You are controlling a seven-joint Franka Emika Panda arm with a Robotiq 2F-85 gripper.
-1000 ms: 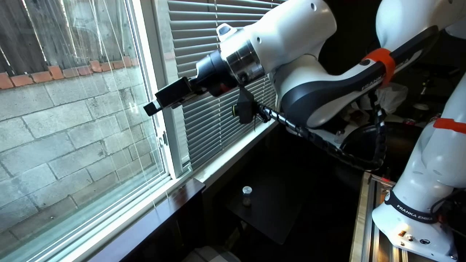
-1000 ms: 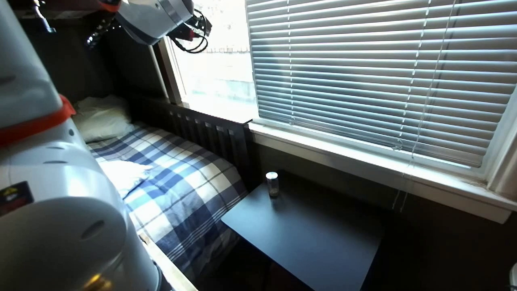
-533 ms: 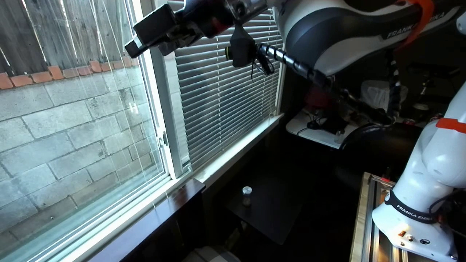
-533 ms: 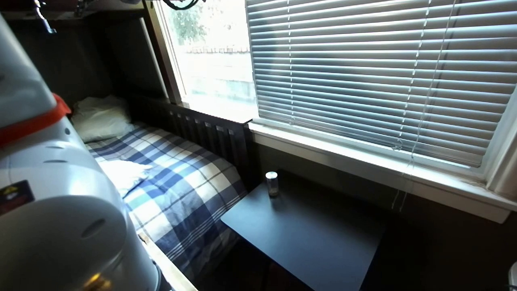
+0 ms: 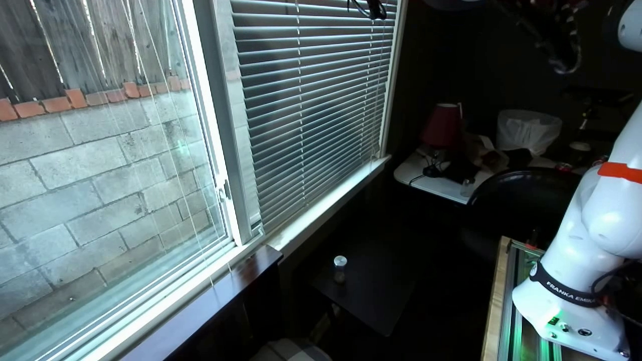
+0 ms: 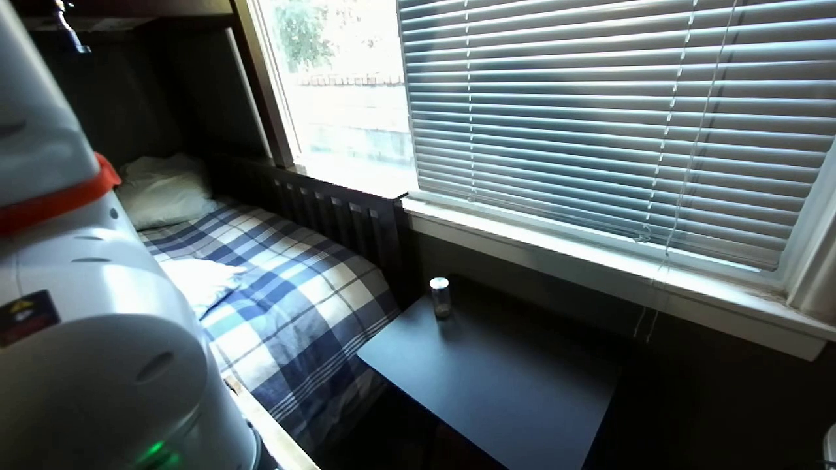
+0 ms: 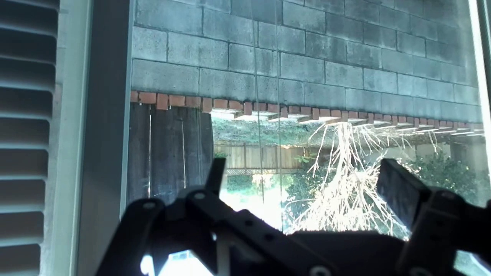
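the arm [image 5: 602, 210] has swung higher: half a second ago the pincer [image 7: 303, 165] showed in an exterior view, against the upper window [image 7: 105, 134], and now it has left both exterior views; a dark cable [image 5: 373, 9] dips in at the top edge. the base light [image 6: 155, 450] has gone from amber to green; what that signals i cannot tell.

the wrist view gives the pincer's state: fingers [image 7: 402, 188] spread wide with nothing between them, so it is released and carries nothing. it faces the window, which fills most of that view, with blinds [image 7: 25, 145] down the left side; the block wall [image 7: 238, 57] and bare tree [image 7: 345, 176] outside appear upside down. the window looks nearest to it, and no contact shows.

the jar [image 6: 441, 299] has not moved. it stands upright on the dark surface [image 6: 503, 385], close to the edge beside the bed [image 6: 300, 281], lower than the sill [image 6: 588, 261]. as i judge it, the lift has put the pincer well apart from the jar, and nothing is being handled at this moment.
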